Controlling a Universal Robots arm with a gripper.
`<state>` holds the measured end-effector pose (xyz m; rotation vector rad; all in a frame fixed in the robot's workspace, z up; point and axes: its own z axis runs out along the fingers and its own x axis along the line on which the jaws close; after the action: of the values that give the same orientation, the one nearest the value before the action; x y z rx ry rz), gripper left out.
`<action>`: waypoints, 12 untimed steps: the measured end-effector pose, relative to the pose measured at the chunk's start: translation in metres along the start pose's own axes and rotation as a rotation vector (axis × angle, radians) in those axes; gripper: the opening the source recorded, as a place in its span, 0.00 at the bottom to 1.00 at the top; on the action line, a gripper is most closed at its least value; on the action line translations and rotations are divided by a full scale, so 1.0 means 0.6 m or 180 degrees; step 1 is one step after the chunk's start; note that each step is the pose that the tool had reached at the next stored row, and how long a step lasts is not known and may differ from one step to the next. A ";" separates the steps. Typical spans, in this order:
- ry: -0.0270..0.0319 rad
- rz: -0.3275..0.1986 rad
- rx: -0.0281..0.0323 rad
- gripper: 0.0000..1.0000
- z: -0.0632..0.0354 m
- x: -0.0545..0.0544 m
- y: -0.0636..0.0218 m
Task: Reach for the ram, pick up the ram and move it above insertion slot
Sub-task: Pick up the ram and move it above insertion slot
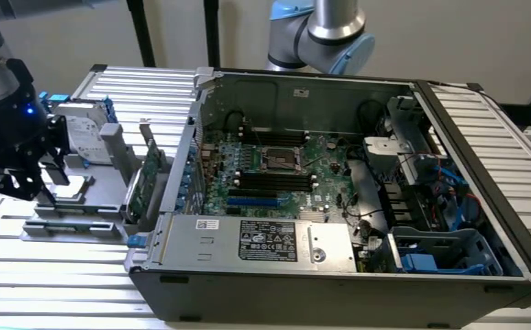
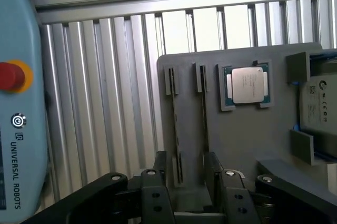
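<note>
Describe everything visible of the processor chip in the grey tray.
The processor chip is a square package: a dull silver metal lid with faint print, on a green board whose edge shows at its sides. It lies flat, lid up, in a shallow recess of the grey tray, between two long narrow slots and the hard drive. Only the tray touches it; the open pincer stands apart from it.

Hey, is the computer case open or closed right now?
Open. The computer case has no side cover on top, so the motherboard and power supply inside are exposed.
</note>
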<state>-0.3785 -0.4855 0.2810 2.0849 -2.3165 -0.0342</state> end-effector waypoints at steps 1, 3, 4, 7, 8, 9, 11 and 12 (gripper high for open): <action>0.0000 0.0000 0.0000 0.42 0.003 0.000 0.000; 0.0000 0.0000 0.0000 0.42 0.009 0.001 0.000; 0.0000 0.0000 0.0000 0.42 0.012 0.002 -0.001; 0.0000 0.0000 0.0000 0.42 0.021 0.003 -0.001; 0.0000 0.0000 0.0000 0.42 0.024 0.003 -0.001; 0.0000 0.0000 0.0000 0.42 0.027 0.003 -0.001; 0.0000 0.0000 0.0000 0.42 0.034 0.004 -0.001; 0.0000 0.0000 0.0000 0.42 0.036 0.004 -0.002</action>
<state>-0.3786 -0.4878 0.2591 2.0850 -2.3166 -0.0342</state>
